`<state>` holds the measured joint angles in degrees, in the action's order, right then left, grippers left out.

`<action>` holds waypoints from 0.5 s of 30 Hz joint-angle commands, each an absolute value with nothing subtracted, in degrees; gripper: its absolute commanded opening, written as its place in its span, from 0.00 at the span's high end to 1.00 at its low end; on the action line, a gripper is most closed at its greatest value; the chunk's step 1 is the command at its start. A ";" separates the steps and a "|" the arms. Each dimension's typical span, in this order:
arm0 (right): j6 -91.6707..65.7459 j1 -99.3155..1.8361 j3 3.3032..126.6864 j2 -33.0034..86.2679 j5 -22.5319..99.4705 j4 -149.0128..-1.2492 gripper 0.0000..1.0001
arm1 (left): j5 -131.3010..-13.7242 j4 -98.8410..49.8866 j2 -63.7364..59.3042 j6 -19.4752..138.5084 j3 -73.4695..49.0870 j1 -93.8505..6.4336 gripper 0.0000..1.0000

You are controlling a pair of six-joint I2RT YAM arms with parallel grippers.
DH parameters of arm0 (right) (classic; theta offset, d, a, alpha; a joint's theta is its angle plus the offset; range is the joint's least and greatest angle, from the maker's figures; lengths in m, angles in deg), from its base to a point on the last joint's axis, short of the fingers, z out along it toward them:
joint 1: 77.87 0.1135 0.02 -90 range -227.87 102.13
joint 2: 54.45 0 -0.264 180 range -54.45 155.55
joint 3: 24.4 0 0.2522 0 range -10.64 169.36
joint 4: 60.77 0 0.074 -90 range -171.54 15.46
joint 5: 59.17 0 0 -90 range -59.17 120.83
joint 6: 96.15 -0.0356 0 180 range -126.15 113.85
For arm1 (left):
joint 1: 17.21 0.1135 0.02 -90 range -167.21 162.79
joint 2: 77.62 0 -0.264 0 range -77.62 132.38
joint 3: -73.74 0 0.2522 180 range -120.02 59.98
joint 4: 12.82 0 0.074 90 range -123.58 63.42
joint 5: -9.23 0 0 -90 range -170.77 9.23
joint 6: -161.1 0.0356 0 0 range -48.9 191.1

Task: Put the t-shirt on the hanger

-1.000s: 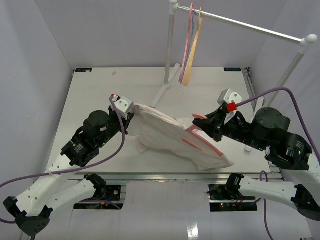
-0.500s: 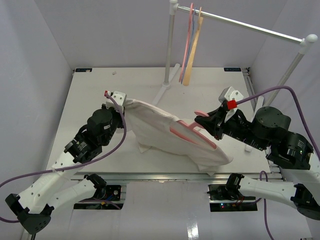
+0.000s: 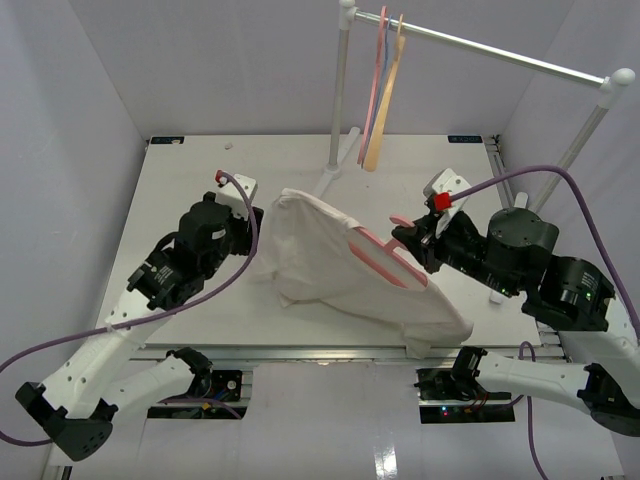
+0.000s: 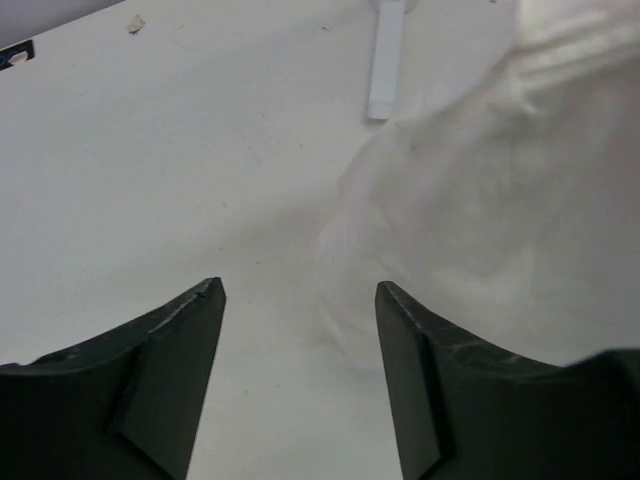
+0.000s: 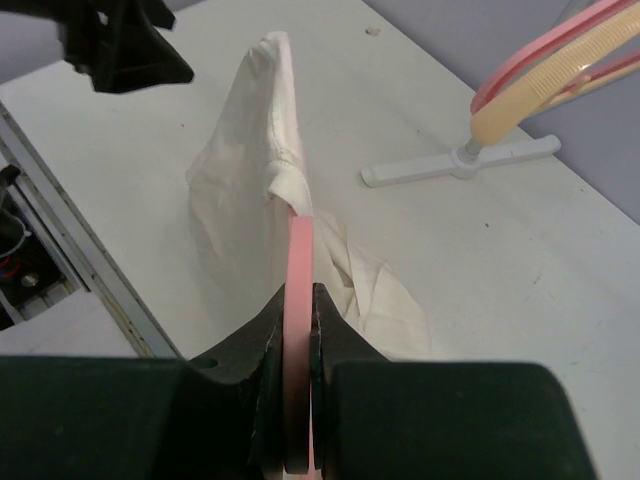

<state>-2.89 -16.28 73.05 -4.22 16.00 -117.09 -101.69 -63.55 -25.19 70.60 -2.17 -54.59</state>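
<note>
Pinching the pink hanger (image 5: 300, 255) between closed fingers, right gripper (image 5: 297, 300), cream t-shirt (image 3: 320, 255) draped over the hanger's far end and sagging onto the table (image 3: 190, 180), left gripper (image 4: 300, 305) spread open, empty, just beside the t-shirt.

Bright even light, soft shadows, blurred foreground

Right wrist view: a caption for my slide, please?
Right pincer grips pink hanger, its far end inside the t-shirt.
</note>
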 commanded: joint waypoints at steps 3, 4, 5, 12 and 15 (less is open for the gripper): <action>-2.86 -16.41 80.38 5.01 13.80 -119.55 0.92 | -84.88 -67.65 -29.41 77.18 -13.43 -54.47 0.23; -2.94 -16.43 81.76 6.39 14.59 -120.16 0.92 | -81.43 -67.49 -29.09 78.54 -14.44 -54.47 0.23; -3.18 -16.40 83.73 7.66 16.00 -120.95 0.92 | -78.27 -67.45 -28.33 79.68 -15.24 -54.47 0.23; -4.89 -16.49 87.97 12.30 20.28 -123.40 0.92 | -73.09 -64.77 -25.42 83.58 -11.66 -54.47 0.24; -5.09 -16.62 89.72 13.17 24.60 -124.06 0.92 | -70.77 -61.95 -26.85 84.15 -6.85 -54.47 0.25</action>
